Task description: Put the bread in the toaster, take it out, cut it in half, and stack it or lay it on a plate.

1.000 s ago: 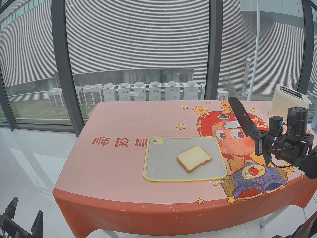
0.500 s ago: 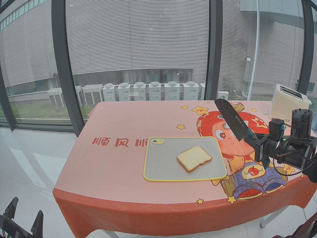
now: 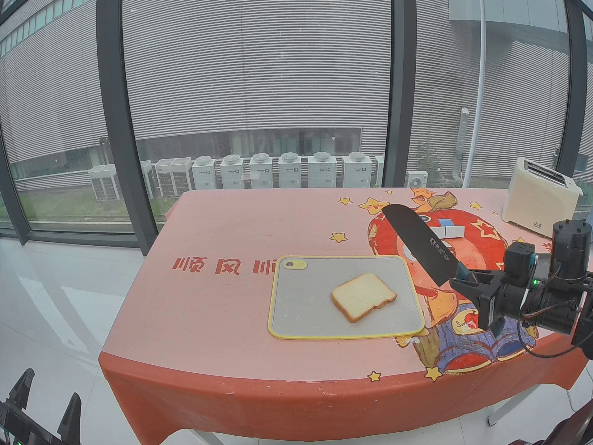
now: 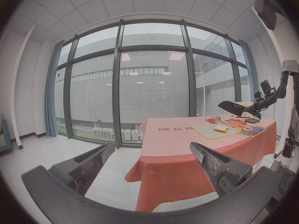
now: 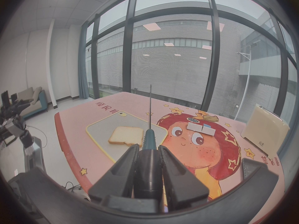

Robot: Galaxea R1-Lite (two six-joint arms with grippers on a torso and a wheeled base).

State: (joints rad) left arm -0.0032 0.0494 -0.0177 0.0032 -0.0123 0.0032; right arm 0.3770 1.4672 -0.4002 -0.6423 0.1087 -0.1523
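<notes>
A slice of bread [image 3: 363, 295] lies flat on the grey, yellow-rimmed cutting board [image 3: 302, 307] in the middle of the table. My right gripper [image 3: 479, 285] hovers above the table just right of the board, shut on the handle of a black knife [image 3: 422, 242]. The blade points up and left, its tip above the board's far right corner. In the right wrist view the knife [image 5: 149, 109] stands edge-on just right of the bread [image 5: 126, 135]. The cream toaster [image 3: 540, 196] stands at the far right. My left gripper [image 4: 152, 147] hangs open, low and off the table's left front.
The table [image 3: 216, 316] wears an orange cloth with a cartoon print. A small white and blue block [image 3: 446, 230] lies on it between the board and the toaster. Windows run behind the table. Bare cloth lies left of the board.
My right gripper has carried the knife left, nearer the cutting board. The bread, the board and the left gripper have stayed put.
</notes>
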